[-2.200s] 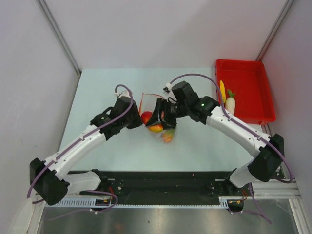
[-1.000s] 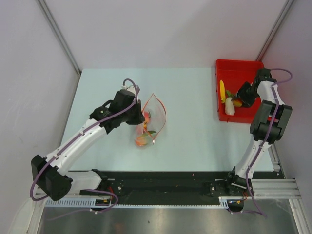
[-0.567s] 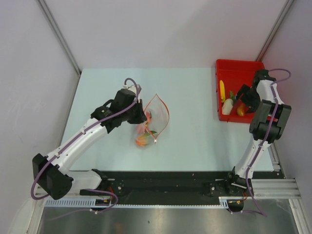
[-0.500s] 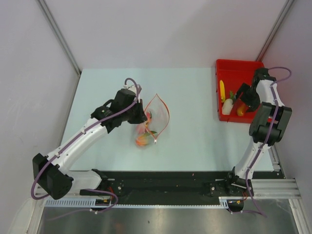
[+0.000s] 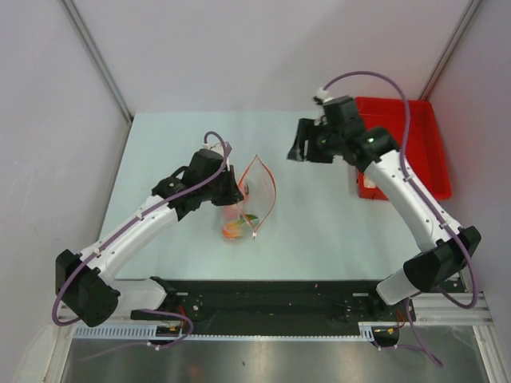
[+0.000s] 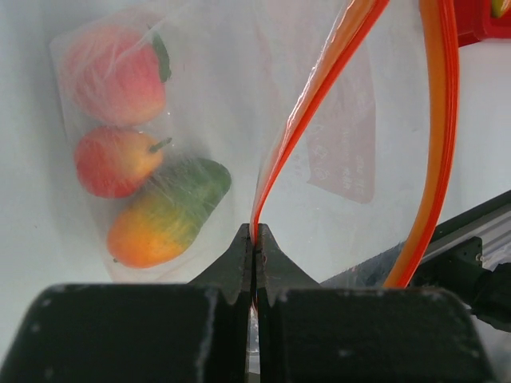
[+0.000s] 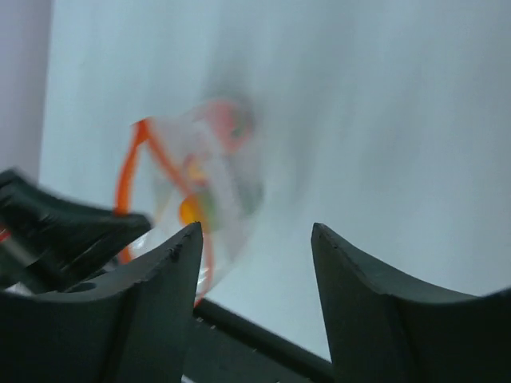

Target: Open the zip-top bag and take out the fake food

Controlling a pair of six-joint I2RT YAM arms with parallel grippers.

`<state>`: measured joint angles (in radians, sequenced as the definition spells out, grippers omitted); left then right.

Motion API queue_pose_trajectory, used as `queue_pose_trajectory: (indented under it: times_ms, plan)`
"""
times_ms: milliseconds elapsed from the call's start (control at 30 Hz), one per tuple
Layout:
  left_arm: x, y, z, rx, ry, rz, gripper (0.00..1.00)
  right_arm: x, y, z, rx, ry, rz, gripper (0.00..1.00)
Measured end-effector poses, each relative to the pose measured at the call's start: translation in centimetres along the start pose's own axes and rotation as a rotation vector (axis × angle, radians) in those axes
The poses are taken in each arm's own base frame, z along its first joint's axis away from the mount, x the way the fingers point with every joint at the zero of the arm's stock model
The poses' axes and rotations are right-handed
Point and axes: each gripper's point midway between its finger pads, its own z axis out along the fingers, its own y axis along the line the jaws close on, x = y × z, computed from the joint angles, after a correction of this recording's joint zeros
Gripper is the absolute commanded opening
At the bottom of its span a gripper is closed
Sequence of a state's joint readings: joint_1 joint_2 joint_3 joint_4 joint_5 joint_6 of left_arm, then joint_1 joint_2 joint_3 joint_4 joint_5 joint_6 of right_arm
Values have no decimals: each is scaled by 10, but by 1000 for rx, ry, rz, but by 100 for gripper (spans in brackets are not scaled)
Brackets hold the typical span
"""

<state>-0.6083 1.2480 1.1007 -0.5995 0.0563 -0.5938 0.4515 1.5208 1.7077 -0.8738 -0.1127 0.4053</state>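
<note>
The zip-top bag (image 5: 257,190) stands on the table with its red-orange mouth spread open. My left gripper (image 5: 232,194) is shut on one side of the zip strip (image 6: 263,191). The fake food (image 5: 238,227) still inside lies at the bag's bottom: a pink fruit (image 6: 112,72), a red-yellow fruit (image 6: 116,159) and an orange-green fruit (image 6: 164,217). My right gripper (image 5: 299,149) is open and empty, in the air up and right of the bag. Its wrist view is blurred and shows the bag (image 7: 209,179) ahead, beyond the fingertips (image 7: 188,239).
The red tray (image 5: 421,155) sits at the table's back right, partly hidden by my right arm, so its contents barely show. A corner of it shows in the left wrist view (image 6: 489,22). The black base rail (image 5: 263,291) runs along the near edge.
My right arm has swung from over the red tray leftward toward the bag, its gripper open and empty. My left gripper has kept its hold on the zip strip.
</note>
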Motion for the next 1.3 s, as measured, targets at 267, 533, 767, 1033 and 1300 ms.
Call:
queue_pose_trajectory:
  times_ms: [267,533,767,1033,1300]
  plan:
    - [-5,-4,-6,15,-27,-18,0,81,135,8,-267,145,-97,30]
    - [-7,0,-6,-8,-42,-34,0,128,126,64,-217,249,-78,25]
    - [-7,8,-5,-44,-58,-38,0,158,116,108,-174,313,-84,30]
    - [-4,20,-3,-100,-66,-62,0,165,122,145,-195,289,-87,34]
    - [0,26,-3,-123,-58,-63,0,191,104,154,-122,386,-57,48]
